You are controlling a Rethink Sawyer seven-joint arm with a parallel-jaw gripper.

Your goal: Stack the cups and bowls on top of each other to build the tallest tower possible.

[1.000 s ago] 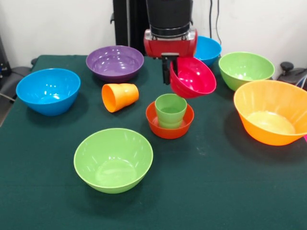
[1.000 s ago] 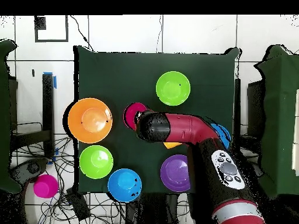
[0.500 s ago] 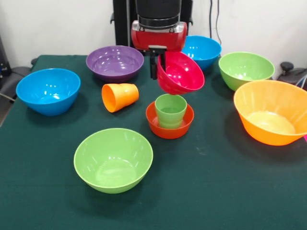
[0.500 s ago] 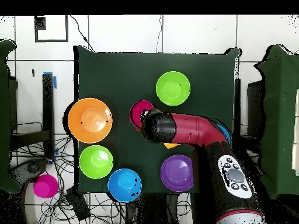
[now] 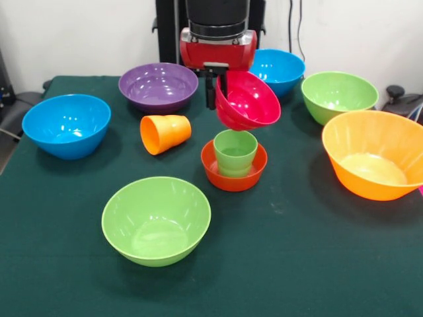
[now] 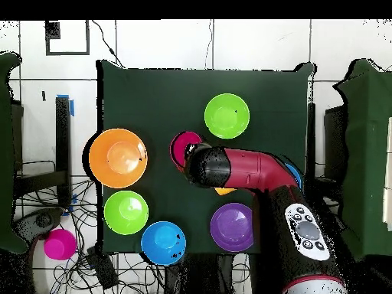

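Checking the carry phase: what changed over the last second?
The gripper, shut on the magenta bowl throughout, carried it leftward in the front view and slightly up; it now hangs tilted over the light green cup in the orange-red bowl. Most of that shift came early. Nothing was released. The orange cup and other bowls stayed put.

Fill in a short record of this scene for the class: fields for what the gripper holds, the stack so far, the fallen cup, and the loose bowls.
held: gripper grips magenta bowl by its rim, tilted, above the stack
stack: light green cup upright in orange-red bowl
fallen cup: orange cup on its side
loose bowls: purple bowl, large orange bowl, two blue bowls, two light green bowls
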